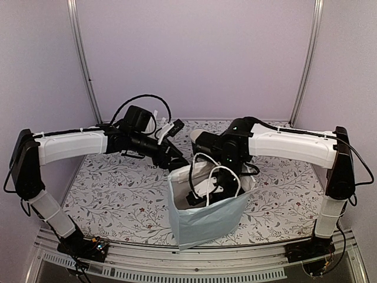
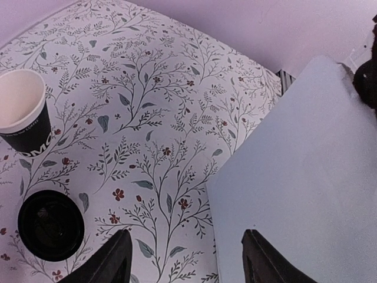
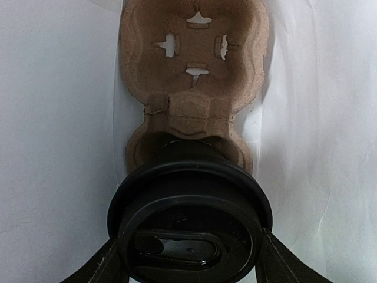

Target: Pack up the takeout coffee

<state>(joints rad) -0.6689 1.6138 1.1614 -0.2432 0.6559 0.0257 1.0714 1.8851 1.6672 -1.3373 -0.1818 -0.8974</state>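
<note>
A pale blue paper bag (image 1: 206, 221) with white handles stands open near the table's front. My right gripper (image 3: 188, 262) reaches down into it and is shut on a black takeout coffee cup with a black lid (image 3: 188, 194), its fingers (image 3: 97, 268) against both sides. The cup sits in the near well of a brown cardboard carrier (image 3: 194, 65) at the bag's bottom. My left gripper (image 2: 185, 256) is open and empty, just left of the bag's wall (image 2: 306, 177). A second black cup with a cream inside (image 2: 23, 115) stands open on the table.
A flat black round lid (image 2: 51, 225) lies on the floral tablecloth (image 2: 147, 118) near the open cup. The far well of the carrier holds nothing. Both arms (image 1: 283, 141) reach in above the table's middle. Lilac walls and metal posts (image 1: 85, 65) close the back.
</note>
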